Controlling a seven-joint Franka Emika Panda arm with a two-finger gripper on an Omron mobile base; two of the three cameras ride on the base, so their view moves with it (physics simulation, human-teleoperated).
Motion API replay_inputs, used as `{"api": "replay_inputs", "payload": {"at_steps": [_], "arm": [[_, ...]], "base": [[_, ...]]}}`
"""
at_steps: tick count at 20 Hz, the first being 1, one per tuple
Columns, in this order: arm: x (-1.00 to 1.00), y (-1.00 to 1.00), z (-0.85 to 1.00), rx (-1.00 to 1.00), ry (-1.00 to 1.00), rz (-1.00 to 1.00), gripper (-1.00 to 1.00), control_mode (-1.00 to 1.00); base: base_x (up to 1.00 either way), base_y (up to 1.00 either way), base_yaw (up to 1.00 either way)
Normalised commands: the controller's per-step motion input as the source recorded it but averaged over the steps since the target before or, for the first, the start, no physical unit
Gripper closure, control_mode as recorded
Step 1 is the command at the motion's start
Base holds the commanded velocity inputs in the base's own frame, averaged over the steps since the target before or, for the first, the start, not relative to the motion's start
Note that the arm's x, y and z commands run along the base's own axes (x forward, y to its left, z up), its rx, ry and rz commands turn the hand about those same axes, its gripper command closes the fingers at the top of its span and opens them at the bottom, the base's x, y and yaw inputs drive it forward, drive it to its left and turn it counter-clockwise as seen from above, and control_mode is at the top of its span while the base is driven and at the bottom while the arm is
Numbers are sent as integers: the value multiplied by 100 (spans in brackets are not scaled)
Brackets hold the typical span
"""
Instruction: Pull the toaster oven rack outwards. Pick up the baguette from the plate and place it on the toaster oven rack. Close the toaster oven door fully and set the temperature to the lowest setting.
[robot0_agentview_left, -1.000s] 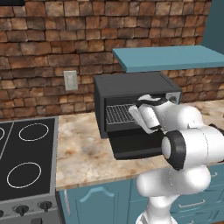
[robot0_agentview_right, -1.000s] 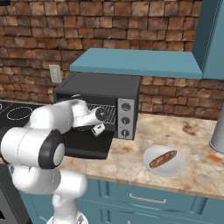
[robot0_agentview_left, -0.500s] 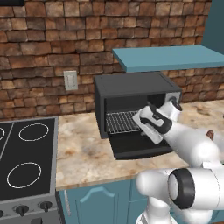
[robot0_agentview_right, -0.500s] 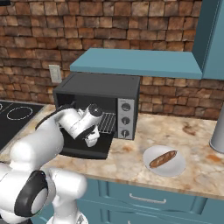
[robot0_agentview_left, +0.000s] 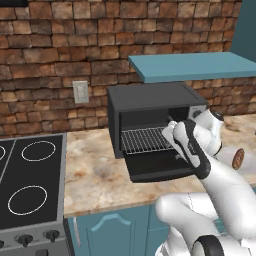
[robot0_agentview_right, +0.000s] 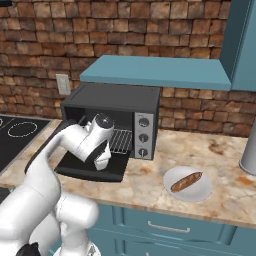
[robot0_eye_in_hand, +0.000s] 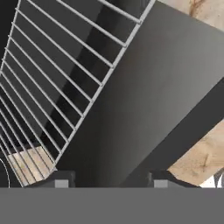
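Left base view: marble counter (robot0_agentview_left: 95, 172), toaster oven (robot0_agentview_left: 150, 102) with door (robot0_agentview_left: 160, 167) dropped open, rack (robot0_agentview_left: 145, 139) inside.
Right base view: baguette (robot0_agentview_right: 186, 182) on plate (robot0_agentview_right: 200, 192), right of oven.
Hand view: gripper (robot0_eye_in_hand: 109, 183) above door, parted, holding nothing.

Open cavity above rack (robot0_agentview_left: 145, 139), lowered door (robot0_agentview_left: 157, 167) projecting forward below.

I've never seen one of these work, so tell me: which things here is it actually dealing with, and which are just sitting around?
Part of the job:
toaster oven
door, dropped open
rack, in the oven
baguette, lying on the plate
gripper, jaws apart, over the open door

Just sitting around:
stovetop
wall outlet
blue shelf
grey cylinder at the counter's far right
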Motion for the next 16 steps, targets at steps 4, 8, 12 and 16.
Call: {"api": "replay_inputs", "payload": {"at_steps": [4,8,12,16], "arm": [[-52,-91,39,-1,-1,0,-100,-100],[-17,-100,2,-4,1,-1,-100,-100],[0,-100,3,-7,1,0,-100,-100],[0,-100,6,-10,5,0,-100,-100]], "base": [[0,0,0],[0,0,0],[0,0,0],[0,0,0]]}}
